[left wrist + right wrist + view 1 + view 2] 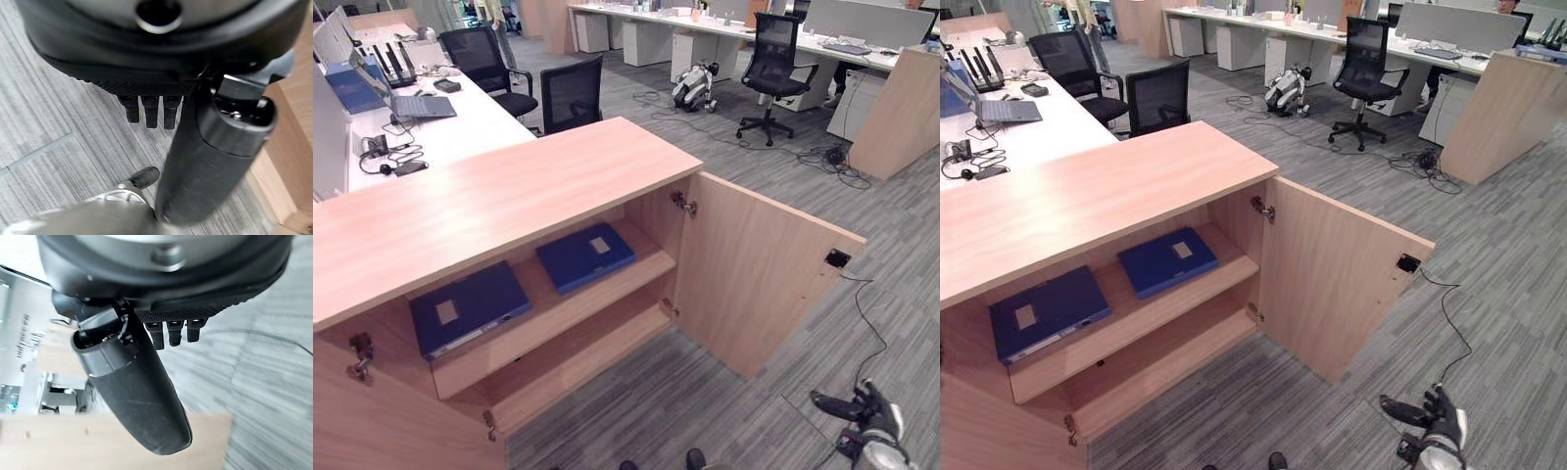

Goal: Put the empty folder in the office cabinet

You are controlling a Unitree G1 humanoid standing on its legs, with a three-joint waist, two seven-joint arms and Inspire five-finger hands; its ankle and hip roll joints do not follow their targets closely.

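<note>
Folders were already in the office cabinet [509,196]: two blue folders [468,307] [584,257] lay flat on its upper shelf [548,313], side by side, its door [754,274] swung wide for access. Our right hand [862,416] hung well above the carpet, fingers relaxed and holding nothing; our left hand [195,161] likewise hung empty.

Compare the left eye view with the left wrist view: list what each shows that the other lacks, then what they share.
Left eye view alone: the open office cabinet with two blue folders on its upper shelf, the left folder and the right folder, its open door, the desk with a laptop, office chairs, and the right hand, fingers relaxed, beside the door.

Left wrist view alone: the left hand, fingers straight, holding nothing, above the floor.

Shared: the grey carpet and light wood cabinet panelling.
</note>
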